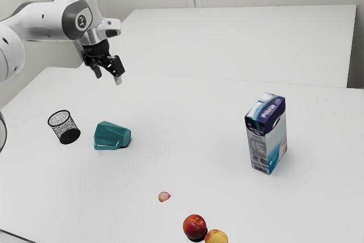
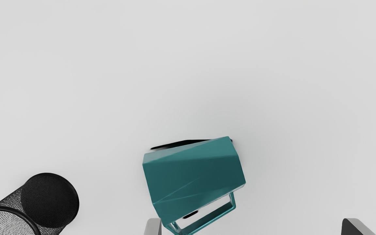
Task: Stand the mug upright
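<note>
My gripper (image 1: 108,75) is high above the table in the exterior view, up and behind the mug, holding nothing. The teal faceted mug (image 1: 111,135) lies on its side on the table, next to the mesh cup. Seen from the wrist, the mug (image 2: 194,173) has its angular handle out to one side, toward the fingertips' edge of the picture. The open gripper (image 2: 251,227) has its two fingertips wide apart, well above the tabletop, with neither finger touching the mug.
A black mesh cup (image 1: 65,127) stands just beside the mug on the white table (image 1: 187,118). Toward the exterior view's right is a tall blue-and-white carton (image 1: 267,135). A small pinkish piece (image 1: 164,196), a red fruit (image 1: 195,227) and a yellowish fruit (image 1: 216,237) are near the front.
</note>
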{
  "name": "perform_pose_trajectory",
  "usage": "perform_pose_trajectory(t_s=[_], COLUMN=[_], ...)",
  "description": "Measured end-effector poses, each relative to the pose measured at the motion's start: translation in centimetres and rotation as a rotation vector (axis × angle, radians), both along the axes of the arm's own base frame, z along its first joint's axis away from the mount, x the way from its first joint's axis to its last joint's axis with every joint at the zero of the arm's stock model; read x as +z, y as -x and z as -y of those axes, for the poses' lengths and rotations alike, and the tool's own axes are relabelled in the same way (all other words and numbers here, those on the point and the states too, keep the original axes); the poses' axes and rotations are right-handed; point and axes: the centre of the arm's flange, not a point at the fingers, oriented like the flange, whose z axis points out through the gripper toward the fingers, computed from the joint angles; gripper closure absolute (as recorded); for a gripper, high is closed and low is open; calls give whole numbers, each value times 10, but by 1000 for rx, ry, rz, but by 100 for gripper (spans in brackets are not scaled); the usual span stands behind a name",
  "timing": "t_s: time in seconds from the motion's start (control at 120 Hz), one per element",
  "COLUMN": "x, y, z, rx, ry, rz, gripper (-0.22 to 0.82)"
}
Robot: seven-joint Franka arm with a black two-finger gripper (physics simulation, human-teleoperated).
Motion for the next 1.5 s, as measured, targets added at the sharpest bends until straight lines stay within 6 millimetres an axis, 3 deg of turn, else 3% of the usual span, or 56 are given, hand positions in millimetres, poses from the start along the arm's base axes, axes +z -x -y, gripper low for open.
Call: perform_pose_trajectory(t_s=[0.075,0.225,0.525,0.733,0.9,1.167,1.325,1.5], x=[-6,-38,-122,-155,-181,-206,-209,-209], y=[4,25,24,28,32,36,38,37], z=[-11,-78,-130,-148,-151,-160,-163,-160], rx=[14,125,120,100,91,105,118,127], ry=[15,117,275,426,538,675,734,780], rz=[-10,-67,-248,-282,-291,-259,-234,-209], gripper=[0,0,0,0,0,1,9,26])
